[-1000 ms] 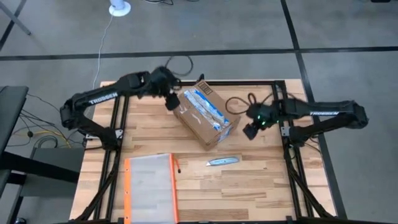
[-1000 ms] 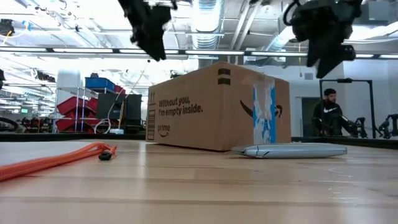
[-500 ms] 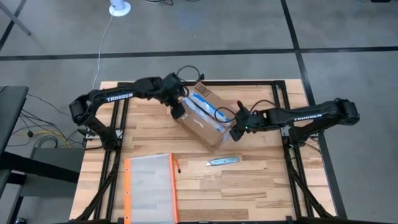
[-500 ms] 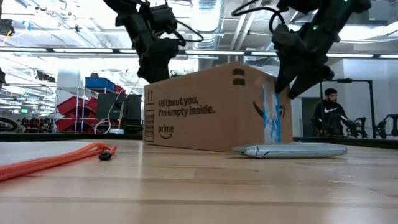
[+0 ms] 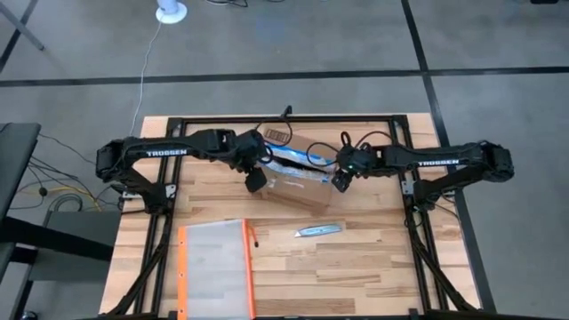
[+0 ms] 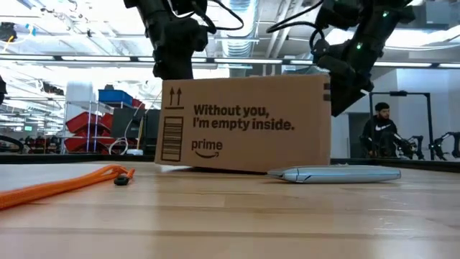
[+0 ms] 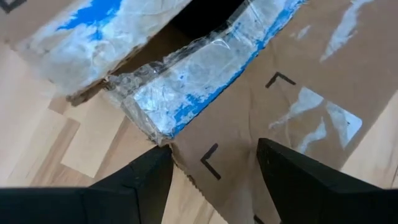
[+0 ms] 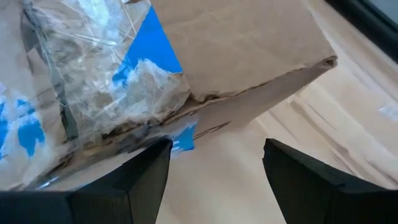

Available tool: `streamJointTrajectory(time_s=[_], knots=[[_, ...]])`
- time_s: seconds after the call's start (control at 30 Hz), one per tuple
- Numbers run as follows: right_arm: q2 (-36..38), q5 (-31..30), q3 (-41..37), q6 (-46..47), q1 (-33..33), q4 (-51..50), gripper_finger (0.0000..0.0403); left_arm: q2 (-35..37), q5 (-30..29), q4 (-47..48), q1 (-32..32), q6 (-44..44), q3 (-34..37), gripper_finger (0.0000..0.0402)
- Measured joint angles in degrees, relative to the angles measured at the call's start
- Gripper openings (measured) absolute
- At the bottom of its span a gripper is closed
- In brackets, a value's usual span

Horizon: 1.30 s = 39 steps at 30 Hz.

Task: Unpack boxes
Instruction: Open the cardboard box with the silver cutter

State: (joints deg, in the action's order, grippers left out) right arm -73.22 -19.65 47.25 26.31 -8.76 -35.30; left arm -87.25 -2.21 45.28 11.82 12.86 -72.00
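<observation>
The brown corrugated box (image 5: 298, 178) sits at the middle of the wooden table (image 5: 373, 258), toward its far edge, its top flaps lined with torn, crinkled blue-and-white tape. The left gripper (image 5: 255, 180) hangs at the box's left end, fingers (image 7: 134, 177) spread over the cardboard, holding nothing. The right gripper (image 5: 339, 182) is at the right end, likewise parted and empty, perhaps touching the flap edge. A silvery utility knife (image 5: 318, 231) lies near the box, and an orange-edged clear pouch (image 5: 215, 267) lies well apart.
</observation>
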Motion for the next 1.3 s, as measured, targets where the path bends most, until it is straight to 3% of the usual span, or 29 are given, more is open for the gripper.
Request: streamJointTrajectory(time_s=[0.2, 0.5, 0.6, 0.77, 0.9, 1.07, 1.2, 1.3], knots=[[-2.01, -0.88, -2.55, -0.87, 0.11, 5.42, 0.0244, 0.03, -0.65, -2.55, -1.28, 0.68, 0.56, 0.0217], [6.56, 3.82, -2.62, -1.12, 0.57, -4.09, 0.0244, 4.86, -2.81, -0.62, -1.25, -0.20, 0.35, 0.0217], [8.99, 7.13, -2.60, -1.12, 1.36, -6.13, 0.0244, 6.64, -3.34, -1.12, -1.21, -0.20, 0.39, 0.0217], [12.77, 17.56, -2.60, -1.31, 3.76, -7.35, 0.0244, 9.03, -3.89, -1.78, -1.14, -0.67, 0.37, 0.0217], [13.98, 22.94, -2.60, -3.76, 9.30, -6.09, 0.0244, 8.99, -3.73, -1.75, -1.14, -2.12, 0.39, 0.0217], [11.34, 22.35, -4.88, -7.04, 18.61, 0.76, 0.0244, 8.99, -3.58, -1.69, -1.32, -2.58, 0.39, 0.0217], [5.86, 18.43, -9.28, -5.72, 23.65, 12.08, 0.0244, 9.01, -3.57, -1.20, -2.09, -2.67, 0.39, 0.0217], [0.22, 14.01, -10.32, -5.40, 25.58, 14.92, 0.0244, 9.01, -3.57, -1.02, -2.75, -3.21, 0.39, 0.0217]])
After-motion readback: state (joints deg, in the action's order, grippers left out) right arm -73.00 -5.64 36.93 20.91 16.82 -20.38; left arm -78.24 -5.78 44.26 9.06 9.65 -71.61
